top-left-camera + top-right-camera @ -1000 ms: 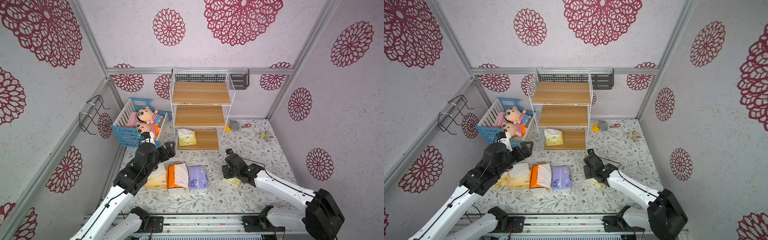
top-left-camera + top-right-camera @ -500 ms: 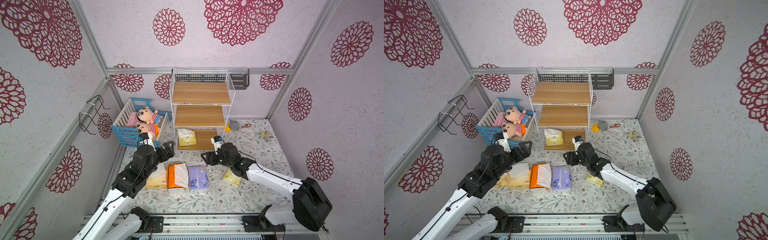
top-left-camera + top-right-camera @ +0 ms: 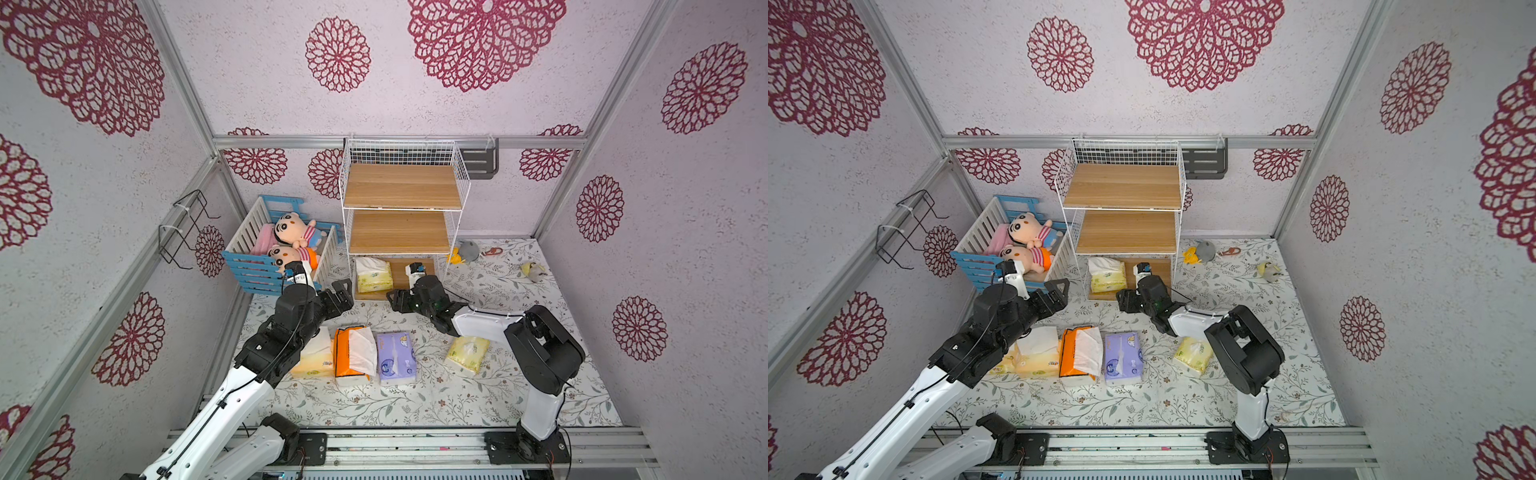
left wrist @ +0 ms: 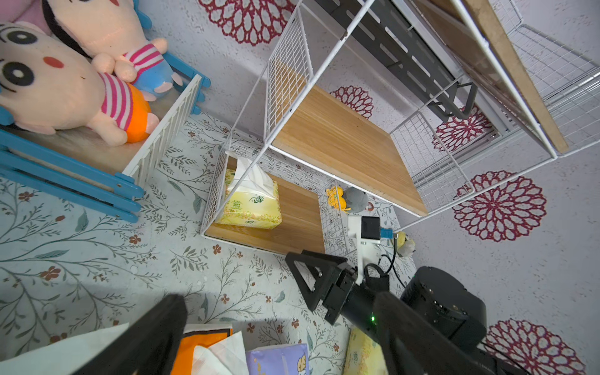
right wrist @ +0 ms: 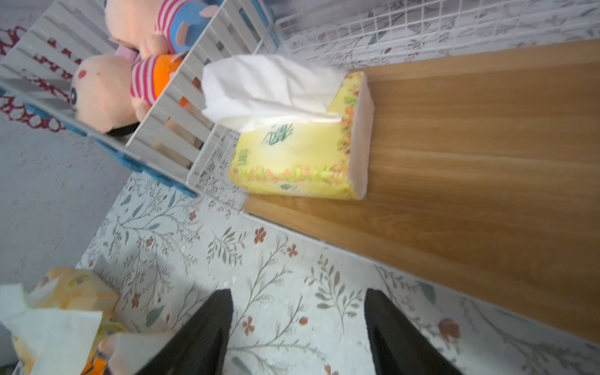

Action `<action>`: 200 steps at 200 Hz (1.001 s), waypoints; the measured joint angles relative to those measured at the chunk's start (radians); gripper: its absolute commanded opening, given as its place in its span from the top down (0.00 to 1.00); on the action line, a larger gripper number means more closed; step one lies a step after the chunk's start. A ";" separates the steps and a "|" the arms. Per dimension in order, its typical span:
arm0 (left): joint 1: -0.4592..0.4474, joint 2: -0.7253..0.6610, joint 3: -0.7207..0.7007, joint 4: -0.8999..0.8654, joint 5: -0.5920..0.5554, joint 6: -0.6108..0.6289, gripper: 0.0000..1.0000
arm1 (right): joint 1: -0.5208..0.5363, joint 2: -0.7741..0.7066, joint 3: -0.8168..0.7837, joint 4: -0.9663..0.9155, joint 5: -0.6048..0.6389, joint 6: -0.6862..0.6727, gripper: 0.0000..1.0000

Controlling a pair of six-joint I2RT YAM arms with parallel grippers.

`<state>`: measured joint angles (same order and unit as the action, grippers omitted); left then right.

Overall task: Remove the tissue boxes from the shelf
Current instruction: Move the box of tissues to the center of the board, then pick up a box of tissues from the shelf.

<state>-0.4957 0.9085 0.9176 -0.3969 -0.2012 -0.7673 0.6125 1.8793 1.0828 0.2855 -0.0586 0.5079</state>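
Now one pale yellow tissue pack point(image 3: 374, 275) sits on the shelf point(image 3: 401, 187), on the left part of the bottom board, with white tissue poking up from it; in both top views that is just below the middle of the frame. The right gripper point(image 3: 398, 300) hangs low over the floral mat point(image 3: 415, 399) just in front of the bottom board, to the right of the pack and apart from it. In the right wrist view its jaws stand apart with only mat between them, and the pack lies ahead on the wood. The left gripper point(image 3: 338, 294) hovers left of the shelf's front corner, near the blue-and-white crib point(image 3: 259, 274) with the plush dolls point(image 3: 293, 226), its jaws spread wide and holding nothing. Below them, in the lower middle of the frame, five packs lie on the mat: a yellow pack partly hidden by the left arm, a peach-orange pack point(image 3: 1038, 353) partly under the left arm, a bright orange pack point(image 3: 351, 351) touching it, a lavender pack point(image 3: 395, 356) just beside that, and a second pale yellow pack point(image 3: 465, 353) further right, beside the right arm
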 measured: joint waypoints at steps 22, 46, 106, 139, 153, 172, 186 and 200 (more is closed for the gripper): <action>0.000 0.007 -0.011 0.015 0.000 0.011 0.03 | -0.023 0.060 0.046 0.016 0.029 -0.012 0.25; 0.000 0.006 -0.039 0.038 0.002 0.020 0.03 | -0.033 0.131 0.097 0.025 0.041 -0.038 0.25; 0.000 0.014 -0.051 0.070 0.000 0.052 0.03 | -0.035 0.221 0.168 0.064 0.030 -0.085 0.25; 0.000 0.063 -0.051 0.071 0.006 0.068 0.03 | -0.037 0.272 0.241 0.071 0.005 -0.098 0.26; 0.000 0.078 -0.051 0.070 0.008 0.072 0.03 | -0.038 0.292 0.266 0.071 -0.001 -0.098 0.27; 0.000 0.080 -0.051 0.070 0.007 0.076 0.03 | -0.039 0.316 0.285 0.071 -0.011 -0.098 0.29; 0.000 0.078 -0.051 0.071 0.005 0.079 0.03 | -0.039 0.327 0.292 0.072 -0.018 -0.097 0.31; 0.000 0.077 -0.051 0.070 0.004 0.082 0.03 | -0.039 0.331 0.296 0.073 -0.022 -0.097 0.36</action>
<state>-0.4957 0.9855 0.8665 -0.3267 -0.1974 -0.6857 0.5732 2.2101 1.3788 0.3584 -0.0803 0.4114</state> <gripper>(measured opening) 0.971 0.674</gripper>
